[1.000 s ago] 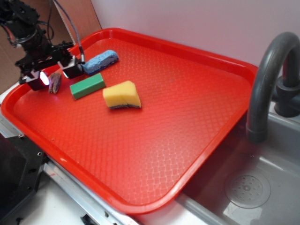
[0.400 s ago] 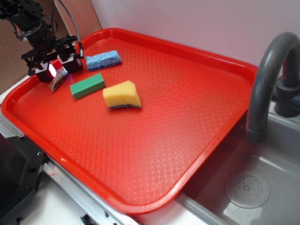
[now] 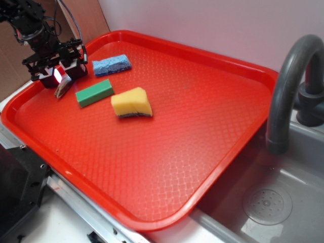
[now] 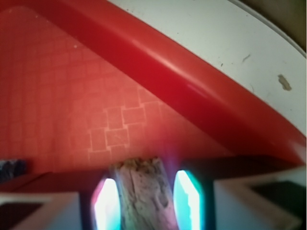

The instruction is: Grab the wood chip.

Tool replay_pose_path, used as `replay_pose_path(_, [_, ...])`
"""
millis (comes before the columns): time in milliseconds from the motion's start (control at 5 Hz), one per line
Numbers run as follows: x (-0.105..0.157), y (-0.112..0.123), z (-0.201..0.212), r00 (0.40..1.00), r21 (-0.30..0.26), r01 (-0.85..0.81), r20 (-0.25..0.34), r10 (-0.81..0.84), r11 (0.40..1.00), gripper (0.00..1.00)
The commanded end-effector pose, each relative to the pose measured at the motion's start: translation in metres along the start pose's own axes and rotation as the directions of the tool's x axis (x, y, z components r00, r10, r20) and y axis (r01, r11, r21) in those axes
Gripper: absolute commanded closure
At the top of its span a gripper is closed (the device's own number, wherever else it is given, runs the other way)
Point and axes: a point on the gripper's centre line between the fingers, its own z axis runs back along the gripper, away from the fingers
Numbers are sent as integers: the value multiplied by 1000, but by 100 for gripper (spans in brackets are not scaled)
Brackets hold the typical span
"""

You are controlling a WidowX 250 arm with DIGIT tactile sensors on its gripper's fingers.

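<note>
The wood chip [image 3: 62, 89] is a small brown sliver at the far left of the red tray [image 3: 202, 126], close to its left rim. My gripper [image 3: 59, 77] stands directly over it, and the chip's lower end pokes out below the fingers. In the wrist view the chip [image 4: 144, 196] sits upright between the two glowing pads [image 4: 106, 203], which are drawn in close on both sides of it. My gripper [image 4: 146, 203] is shut on the chip. The tray rim runs diagonally just beyond it.
A green rectangular block [image 3: 94, 92] lies just right of the chip. A blue sponge [image 3: 111, 65] lies behind it and a yellow sponge [image 3: 131, 103] further right. A grey faucet [image 3: 288, 86] and sink [image 3: 268, 202] stand at the right of the tray.
The fingers, wide apart around the chip a second ago, have drawn together on it. The gripper has shifted slightly down and back toward the tray's left rim.
</note>
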Motion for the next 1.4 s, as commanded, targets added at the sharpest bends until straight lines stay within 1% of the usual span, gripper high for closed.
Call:
replay_pose_path(0, [-4,-18,55,998,56,8,57,-11,998,100])
replay_pose_path(200, [-11,-35,101,994,-20,109,23,-109,994,100])
replay_pose_path(400, [-30,-55,144,975,-97,218,-24,-221,971,100])
replay_pose_path(600, [-55,-77,174,908,-167,392,-88,-410,905,100])
replay_pose_path(800, [-78,-87,193,851,-212,491,-88,-517,845,100])
replay_pose_path(1000, [-96,-86,201,830,-226,520,-92,-550,824,100])
replay_pose_path(1200, [-102,-80,207,813,-187,547,-115,-571,816,100])
